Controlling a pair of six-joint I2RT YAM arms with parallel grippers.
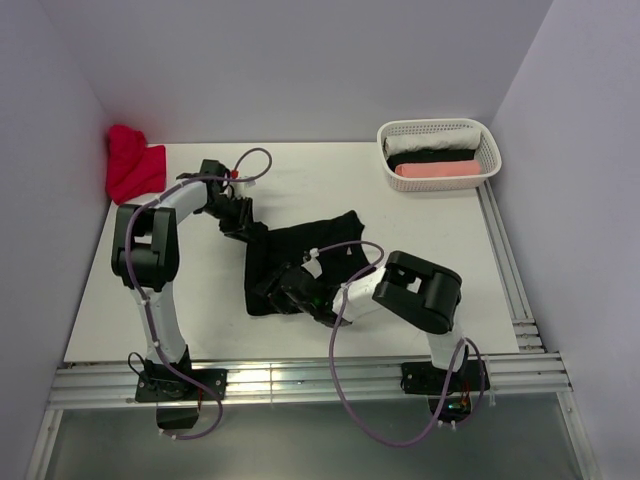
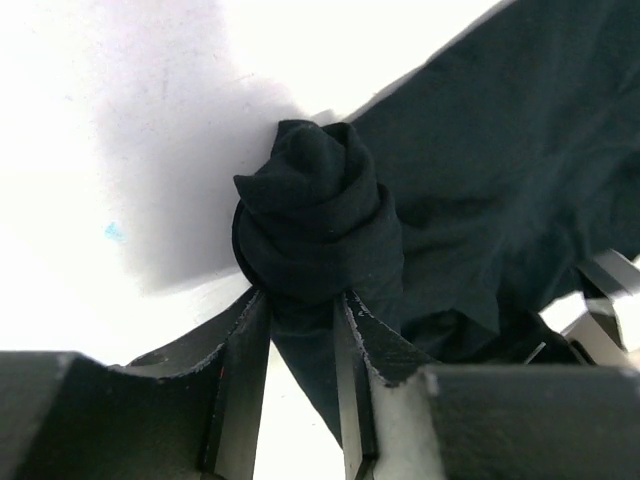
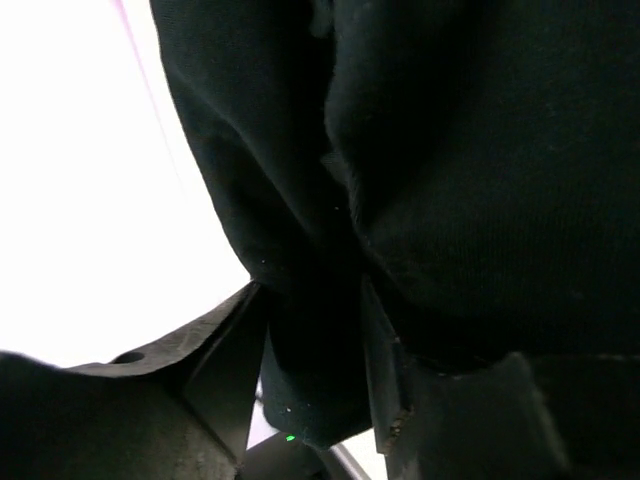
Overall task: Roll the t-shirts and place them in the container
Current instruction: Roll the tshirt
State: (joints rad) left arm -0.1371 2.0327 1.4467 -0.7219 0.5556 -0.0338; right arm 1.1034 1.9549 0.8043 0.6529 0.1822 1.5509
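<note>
- Two fingers of the left gripper (image 2: 303, 300) stood on either side of a twisted wad of the black t-shirt (image 2: 500, 180), clamped on the cloth at their tips
- Beyond that wad, the rest of the shirt spread flat and creased over the white table (image 2: 120, 90), up toward the right of the left wrist view
- Dark cloth filled the gap between the fingers of the right gripper (image 3: 312, 290); I could not tell whether it pinched the fabric or had let go
- From above, the left gripper sat at the shirt's far left corner and the right gripper at its near left edge, both low on the cloth
- The shirt lay mostly flat near the middle of the table, with a small white tag (image 1: 313, 256) showing on it
- A heap of red cloth (image 1: 133, 165) lay in the far left corner against the wall, well apart from the shirt
- A white basket (image 1: 437, 125) stood in the far right corner and held a pink roll (image 1: 437, 170) at its near side, with darker and white rolls behind
</note>
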